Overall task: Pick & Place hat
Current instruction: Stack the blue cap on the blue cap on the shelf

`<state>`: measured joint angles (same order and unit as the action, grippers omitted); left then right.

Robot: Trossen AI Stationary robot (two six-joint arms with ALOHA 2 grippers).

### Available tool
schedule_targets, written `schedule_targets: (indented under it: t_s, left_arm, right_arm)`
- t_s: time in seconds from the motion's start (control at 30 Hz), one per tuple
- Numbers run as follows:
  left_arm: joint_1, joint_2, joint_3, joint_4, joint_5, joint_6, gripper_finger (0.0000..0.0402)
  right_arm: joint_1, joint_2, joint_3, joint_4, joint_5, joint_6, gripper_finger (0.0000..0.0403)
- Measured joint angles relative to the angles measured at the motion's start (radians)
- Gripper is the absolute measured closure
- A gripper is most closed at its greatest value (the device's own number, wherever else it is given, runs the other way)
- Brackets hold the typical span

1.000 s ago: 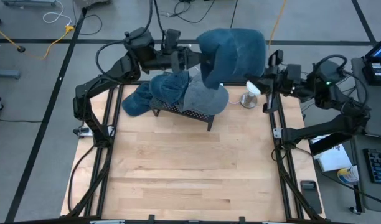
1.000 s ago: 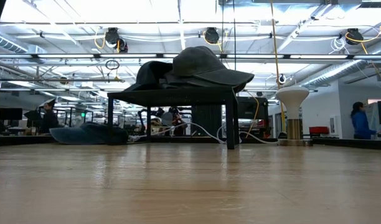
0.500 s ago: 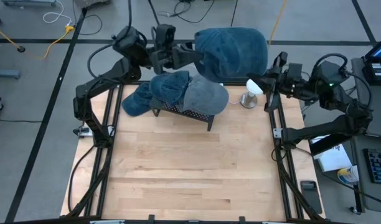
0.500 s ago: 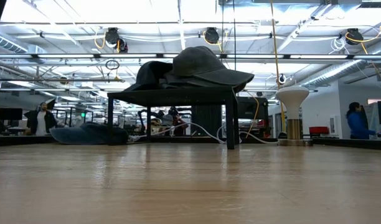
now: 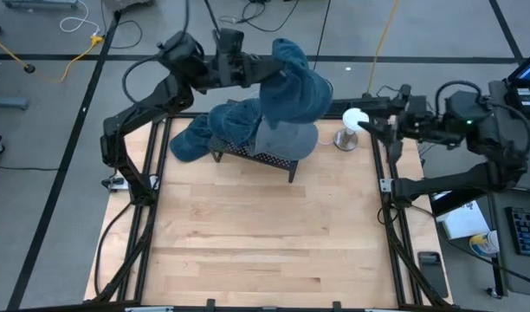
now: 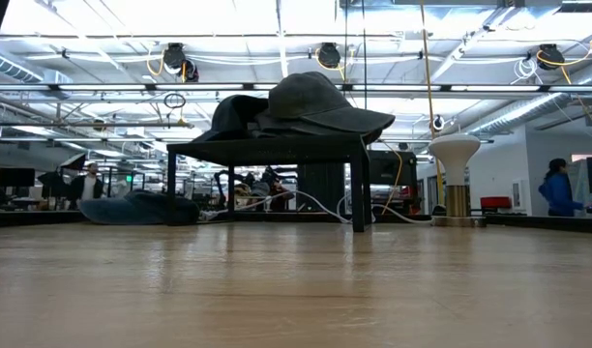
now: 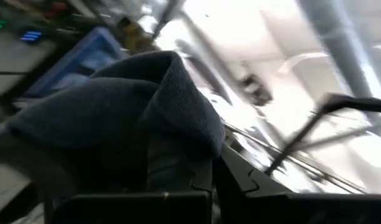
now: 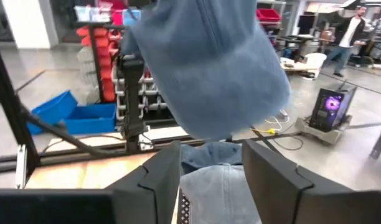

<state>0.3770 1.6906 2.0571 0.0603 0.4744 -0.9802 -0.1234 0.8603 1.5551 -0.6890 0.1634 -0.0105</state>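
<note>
My left gripper [image 5: 258, 69] is over the table's far edge, shut on a blue denim hat [image 5: 293, 88] that hangs above the black rack [image 5: 252, 156]. In the right wrist view the held hat [image 8: 209, 62] hangs ahead of my right gripper [image 8: 210, 177]. My right gripper [image 5: 379, 126] is open at the table's far right, apart from the hat. On the rack lie a grey hat [image 5: 287, 137] and another blue hat [image 5: 235, 121]. A white stand [image 5: 352, 121] is on the table between rack and right gripper. My left gripper pinches a bunched fold of the hat's cloth [image 7: 178, 155] between its two fingers [image 7: 200, 180], coming level from the table's left side. The hat is lifted clear; it droops slack from the fingers toward the rack, its lower part well above the grey hat.
A third blue hat [image 5: 187, 145] lies on the table left of the rack, also in the low view [image 6: 136, 208]. The rack [image 6: 267, 150] stands on thin legs. Bare wooden table [image 5: 265, 243] spreads toward the near edge. People move in the room beyond.
The hat was spread wide between both grippers; now its right side is free and it has collapsed into a slack bundle hanging from my left gripper. My right gripper has drawn back toward the table's right edge. My left gripper has shifted slightly left.
</note>
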Motion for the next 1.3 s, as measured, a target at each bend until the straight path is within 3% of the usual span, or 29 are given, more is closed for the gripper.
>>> schedule_targets:
  t_s: [0.23, 0.4, 0.6, 0.8, 0.97, 1.2, 1.3]
  left_arm:
    - [0.0, -0.009, 0.0, -0.119, -0.255, -0.017, 0.04]
    - [-0.021, -0.012, 0.0, -0.086, -0.486, -0.015, 0.04]
    - [-0.073, -0.012, 0.001, 0.081, -0.649, 0.048, 0.04]
    - [-0.115, -0.006, 0.0, 0.229, -0.686, 0.117, 0.04]
    - [-0.142, -0.007, 0.001, 0.322, -0.688, 0.167, 0.04]
    - [-0.165, -0.008, 0.001, 0.36, -0.66, 0.181, 0.04]
    - [-0.18, -0.007, 0.0, 0.36, -0.648, 0.175, 0.04]
  right_arm:
    - [0.001, 0.008, 0.002, 0.036, 0.04, 0.148, 0.0239]
    - [0.0, 0.072, 0.001, 0.072, 0.124, 0.439, 0.0241]
    - [-0.002, 0.133, 0.0, 0.251, 0.033, 0.644, 0.0221]
    - [-0.028, 0.173, -0.046, 0.602, -0.073, 0.823, 0.0196]
    - [-0.056, 0.214, -0.116, 0.787, -0.137, 1.043, 0.0186]
    - [-0.091, 0.297, -0.276, 1.235, -0.167, 1.272, 0.0186]
    - [-0.118, 0.328, -0.32, 1.343, -0.165, 1.306, 0.0187]
